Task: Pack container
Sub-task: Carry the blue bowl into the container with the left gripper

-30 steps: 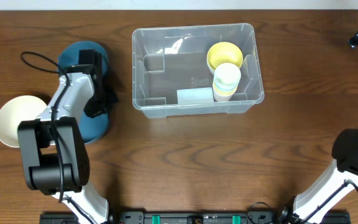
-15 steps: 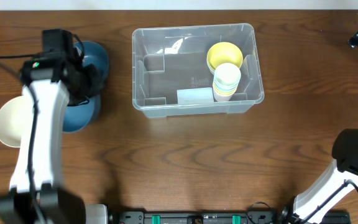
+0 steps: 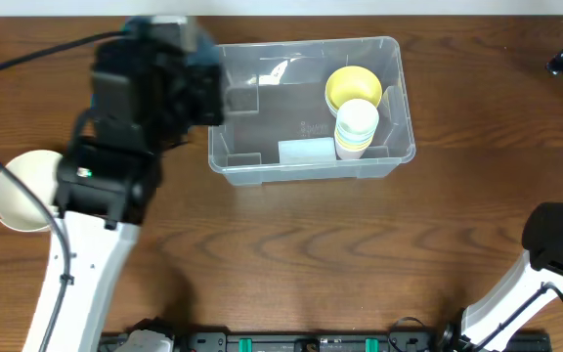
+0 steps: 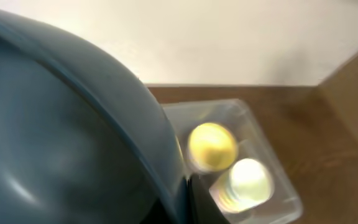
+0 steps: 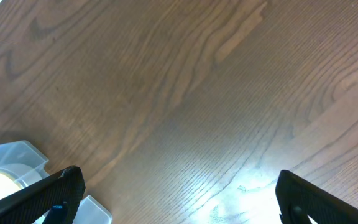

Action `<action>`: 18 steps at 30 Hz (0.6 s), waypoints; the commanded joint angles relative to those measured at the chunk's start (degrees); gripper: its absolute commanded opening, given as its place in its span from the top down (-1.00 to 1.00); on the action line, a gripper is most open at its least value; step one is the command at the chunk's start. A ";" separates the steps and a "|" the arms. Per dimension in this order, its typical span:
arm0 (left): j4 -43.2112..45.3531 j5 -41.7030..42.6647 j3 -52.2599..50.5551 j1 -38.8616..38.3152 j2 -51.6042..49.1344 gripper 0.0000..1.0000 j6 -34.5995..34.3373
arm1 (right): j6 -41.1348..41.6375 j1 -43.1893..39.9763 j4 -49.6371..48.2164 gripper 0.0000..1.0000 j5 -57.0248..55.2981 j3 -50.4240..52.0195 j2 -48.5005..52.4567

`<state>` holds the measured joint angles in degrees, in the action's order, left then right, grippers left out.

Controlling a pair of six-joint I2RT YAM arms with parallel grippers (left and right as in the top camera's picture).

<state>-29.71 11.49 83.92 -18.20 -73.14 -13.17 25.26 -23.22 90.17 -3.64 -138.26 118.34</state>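
Counting from the overhead camera, I get one container [image 3: 301,174], a clear plastic bin, standing at the far middle of the wooden table [image 3: 291,264]. I count four bowls in all.

One yellow bowl [image 3: 353,84] sits inside the bin, in its right half. Just in front of it is one stack of cups [image 3: 357,127], a white cup on top with yellow beneath. I cannot count the cups in the stack. One pale rectangular label [image 3: 306,152] shows low on the bin's near side.

One cream bowl [image 3: 13,191] rests on the table at the far left, well apart from the bin and partly hidden by my left arm.

The other two are blue bowls [image 4: 55,137], one of which is off the table and fills most of the left wrist view. Past its rim that camera shows the bin with the yellow bowl and the cup stack below.

The left gripper [image 3: 189,83] is raised and blurred, just beside the bin's far left corner. It appears to be pinched on the raised blue bowl's rim, though the fingers themselves are hard to make out.

The right gripper [image 5: 179,193] hangs over bare wood at the far right, well away from the bin. Its two fingertips are spread wide with nothing between them. One corner of the bin shows at the lower left of that wrist view.
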 commanded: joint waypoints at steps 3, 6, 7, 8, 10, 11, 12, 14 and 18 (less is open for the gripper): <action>6.47 -11.32 0.76 -9.92 -2.38 0.88 3.93 | 0.85 -0.31 0.00 -0.98 -0.44 -0.74 -0.59; 7.19 -12.20 0.76 -12.81 -5.81 0.88 6.27 | 0.87 -0.31 0.00 -0.98 -0.44 -0.74 -0.59; 6.86 -12.15 0.76 -13.38 -7.37 0.88 6.58 | 0.87 -0.31 0.00 -0.99 -0.44 -0.74 -0.59; 6.45 -12.15 0.76 -13.86 -9.03 0.88 7.04 | 0.87 -0.31 0.00 -0.99 -0.44 -0.74 -0.59; 5.55 -12.15 0.76 -14.60 -12.35 0.88 8.20 | 0.87 -0.31 0.00 -0.99 -0.44 -0.74 -0.59; 5.31 -12.15 0.76 -14.82 -13.88 0.88 8.81 | 0.87 -0.31 0.00 -0.99 -0.44 -0.74 -0.59; 5.09 -12.15 0.76 -14.99 -15.41 0.88 9.33 | 0.87 -0.31 0.00 -0.98 -0.44 -0.74 -0.59; 5.05 -12.09 0.76 -15.17 -18.75 0.88 10.03 | 0.87 -0.31 0.00 -0.98 -0.44 -0.74 -0.59; 5.18 -11.98 0.76 -15.15 -24.22 0.87 11.08 | 0.85 -0.31 0.00 -0.98 -0.44 -0.74 -0.59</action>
<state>-24.80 0.84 84.03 -33.23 -95.29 -4.71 25.26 -23.20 90.17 -3.64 -138.26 118.34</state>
